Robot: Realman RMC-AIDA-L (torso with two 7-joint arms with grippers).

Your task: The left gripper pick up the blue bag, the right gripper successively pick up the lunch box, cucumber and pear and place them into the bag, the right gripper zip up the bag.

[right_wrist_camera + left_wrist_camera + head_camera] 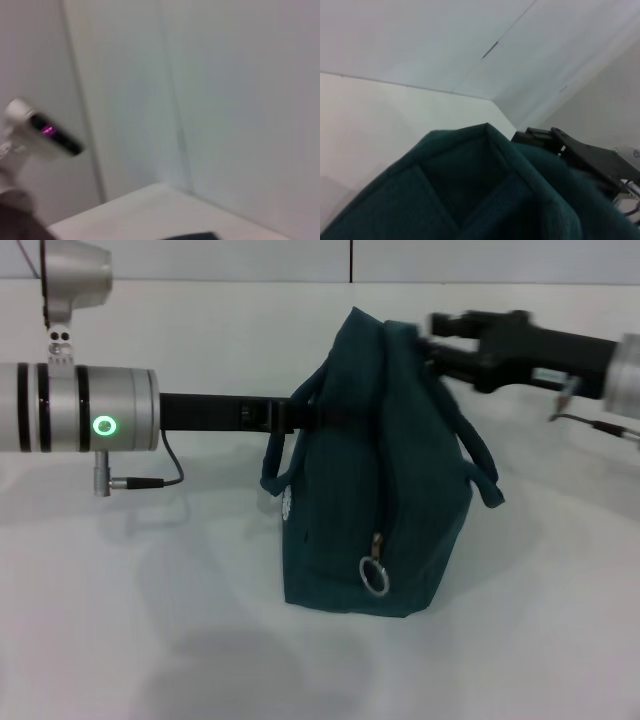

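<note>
Head view: left tool [290, 415] clamped on soft, floppy bag [375, 480] at its left handle; right tool [440, 340] at top-right rim, grip state unclear.

The blue bag [375, 480] stands mid-counter [150, 640]; the left pincer [290, 415] reaches its left side, apparently at a handle, the right pincer [440, 335] at its upper right.

Upright teal blue bag [385, 490], zipper ring pull [374, 577] dangling.
</note>
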